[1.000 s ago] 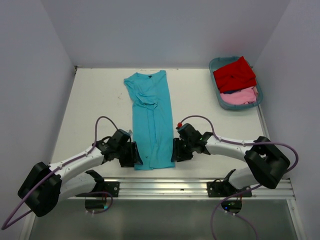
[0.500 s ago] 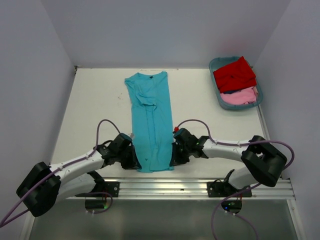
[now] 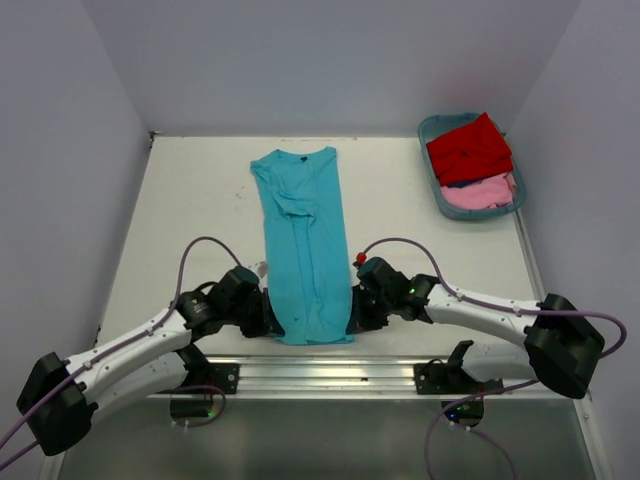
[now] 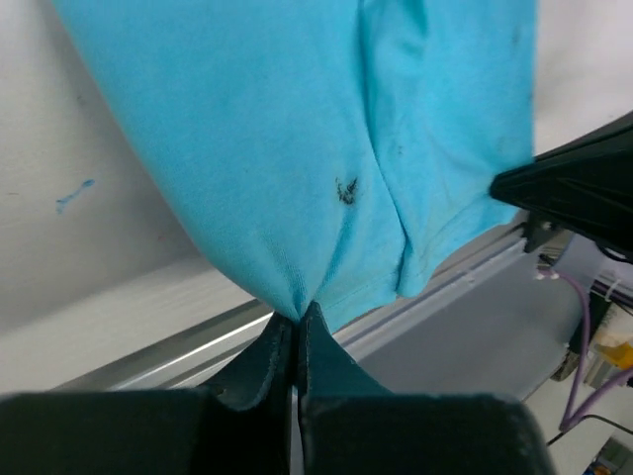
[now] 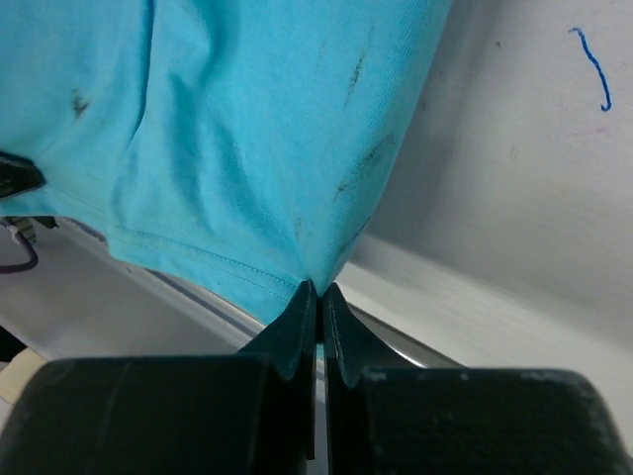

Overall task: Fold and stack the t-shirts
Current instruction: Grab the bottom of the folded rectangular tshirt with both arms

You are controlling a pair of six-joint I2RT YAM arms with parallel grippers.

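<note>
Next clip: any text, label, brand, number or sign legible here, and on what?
None readable.
The turquoise t-shirt carries only dark smudges, no print.
The table has a blue squiggle, not a letter.
The tub, red t-shirt and pink t-shirt show no lettering.

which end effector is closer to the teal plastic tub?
Right. The right end effector pinches the turquoise cloth t-shirt's near right hem corner, on the teal plastic tub's side; the left end effector pinches the near left corner, farther off.

White arms (image 3: pixel 130 345), purple cables (image 3: pixel 200 243), blk L hand (image 3: pixel 272 322), R hand (image 3: pixel 351 321)
</note>
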